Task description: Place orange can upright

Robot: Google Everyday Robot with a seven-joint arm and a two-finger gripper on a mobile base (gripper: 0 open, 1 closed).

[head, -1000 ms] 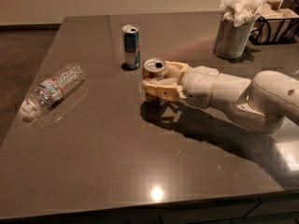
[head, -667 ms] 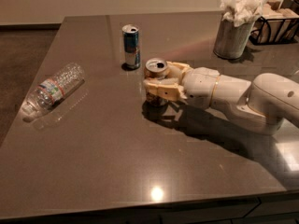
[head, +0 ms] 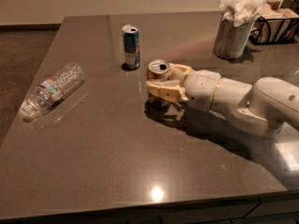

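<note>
The orange can [head: 159, 69] stands upright on the dark table [head: 117, 162], just right of the middle, its silver pull-tab top facing up. My gripper [head: 160, 80] reaches in from the right and is opening around the can's body. One finger [head: 164, 90] lies across its near side and the other on its far side. The can's bottom rests on or just above the tabletop; I cannot tell which. Most of its side is hidden by the fingers.
A taller slim blue-and-silver can [head: 131, 46] stands just behind and left of the gripper. A clear plastic bottle [head: 53, 88] lies on its side at the left. A metal cup stuffed with napkins [head: 231, 34] and a black wire basket [head: 275, 24] stand at the back right.
The gripper with the orange can has hardly moved, perhaps slightly to the right. The gripper has begun to open; nothing else has changed.
</note>
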